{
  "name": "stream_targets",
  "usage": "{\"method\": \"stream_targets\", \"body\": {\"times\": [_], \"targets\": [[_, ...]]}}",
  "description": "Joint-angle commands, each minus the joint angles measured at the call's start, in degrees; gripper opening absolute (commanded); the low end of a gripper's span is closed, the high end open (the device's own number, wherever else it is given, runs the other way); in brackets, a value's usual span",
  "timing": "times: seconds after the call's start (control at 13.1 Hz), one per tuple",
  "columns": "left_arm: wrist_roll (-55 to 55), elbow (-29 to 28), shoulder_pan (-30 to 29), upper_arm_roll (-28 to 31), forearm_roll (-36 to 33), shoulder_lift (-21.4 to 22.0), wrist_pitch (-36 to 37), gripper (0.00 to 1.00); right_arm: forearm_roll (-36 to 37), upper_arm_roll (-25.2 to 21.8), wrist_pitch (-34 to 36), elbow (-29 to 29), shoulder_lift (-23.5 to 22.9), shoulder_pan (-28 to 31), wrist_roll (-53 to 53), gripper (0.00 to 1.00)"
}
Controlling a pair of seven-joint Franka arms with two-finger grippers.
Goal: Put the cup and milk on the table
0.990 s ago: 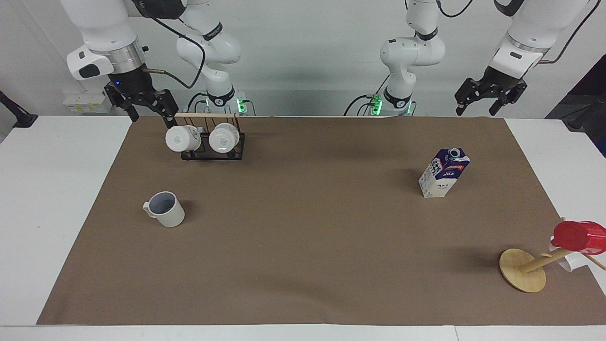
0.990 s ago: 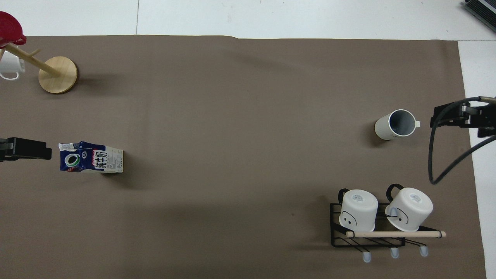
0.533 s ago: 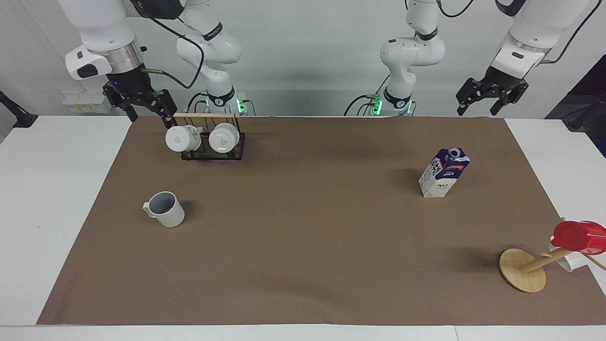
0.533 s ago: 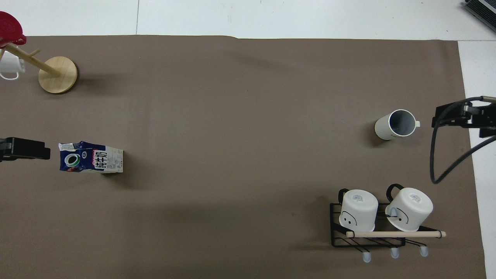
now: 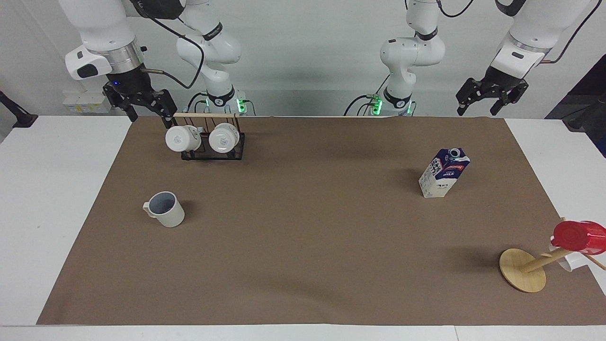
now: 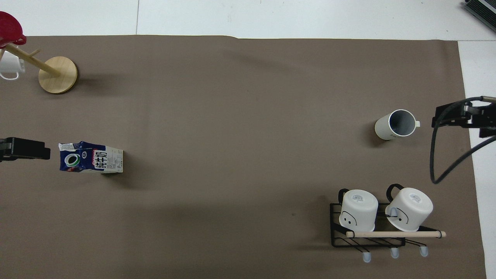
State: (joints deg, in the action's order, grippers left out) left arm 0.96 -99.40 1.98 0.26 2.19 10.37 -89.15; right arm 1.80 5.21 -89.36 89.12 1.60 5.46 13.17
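Brown mat [image 5: 303,265]: cup [image 5: 165,209], milk [image 5: 444,173] upright, well apart.

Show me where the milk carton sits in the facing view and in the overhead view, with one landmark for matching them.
Facing view: the milk stands upright on the brown mat, toward the left arm's end of the table.
Overhead view: the milk shows at the picture's left side, cap up.
Shared landmark: the wooden mug tree with the red cup, farther from the robots than the milk.
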Motion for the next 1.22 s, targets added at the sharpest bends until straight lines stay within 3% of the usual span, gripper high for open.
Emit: {"method": "stream_targets", "body": {"times": [0.0,1.14], "targets": [[0.6,0.9,0.4,0.3,-0.8,-0.2,1.1,1.00,-0.1,0.1,0.4,0.0,0.2,0.1,-1.0,1.00],[0.6,0.9,0.4,0.3,-0.8,-0.2,1.1,1.00,0.0,-0.1,-2.1,-0.2,-0.4,0.7,-1.2,1.00]]}}
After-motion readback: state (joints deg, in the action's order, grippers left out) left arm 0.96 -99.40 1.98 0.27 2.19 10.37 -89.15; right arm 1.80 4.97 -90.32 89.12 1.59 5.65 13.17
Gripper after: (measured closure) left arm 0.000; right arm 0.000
